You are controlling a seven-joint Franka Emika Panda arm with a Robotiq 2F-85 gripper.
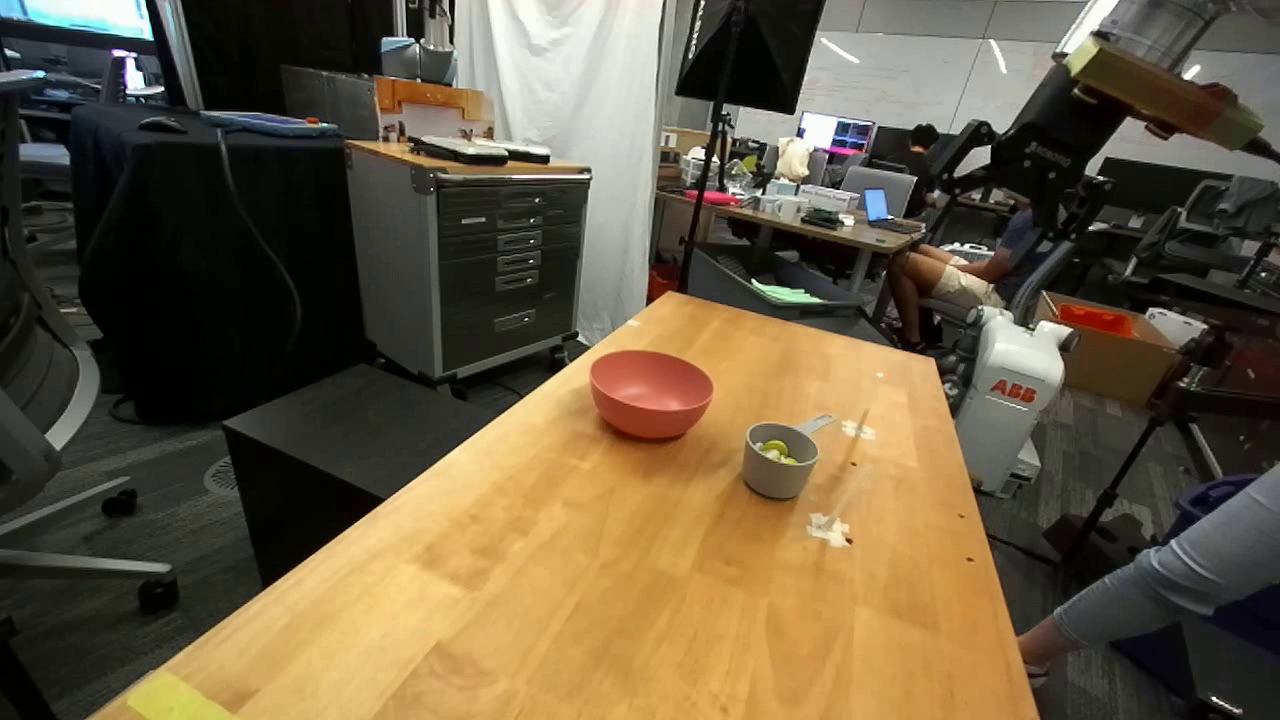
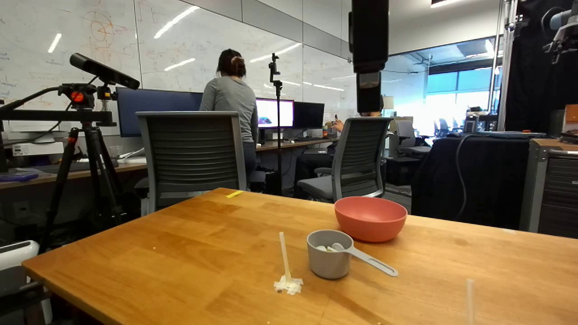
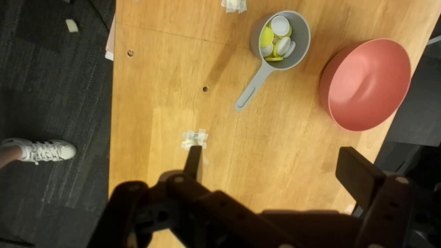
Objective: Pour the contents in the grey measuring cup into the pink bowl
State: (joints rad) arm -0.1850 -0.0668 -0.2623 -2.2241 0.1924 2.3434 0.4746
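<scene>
"Start big. What's below you?"

"A long wooden counter [image 1: 560, 560], which both exterior views show me."

"And over it?"

"My hand [image 3: 270, 156], hanging high, well apart from everything set out there. I have the fingers [image 3: 360, 177] spread wide; in the wrist view, wood shows in the gap between them."

"Where's the pink bowl [image 1: 650, 397]?"

"Upright near one long edge, mouth facing up. In the wrist view I look partly into its smooth red inside."

"And the grey measuring cup [image 2: 330, 262]?"

"It stands upright on the counter too, near the bowl but apart from it. In the wrist view I see its handle [image 3: 255, 84] slant toward one of those fingers."

"Anything smaller near it?"

"A thin pale rod [image 2: 285, 255], standing up from a patch of white tape [image 2: 290, 285]. In an exterior view I find that rod near the cup, on the counter."

"And the contents [image 3: 283, 45]?"

"Small white and yellow-green discs, loosely heaped inside the cup, some overlapping. I can't count them, since the lower ones are partly covered."
</scene>
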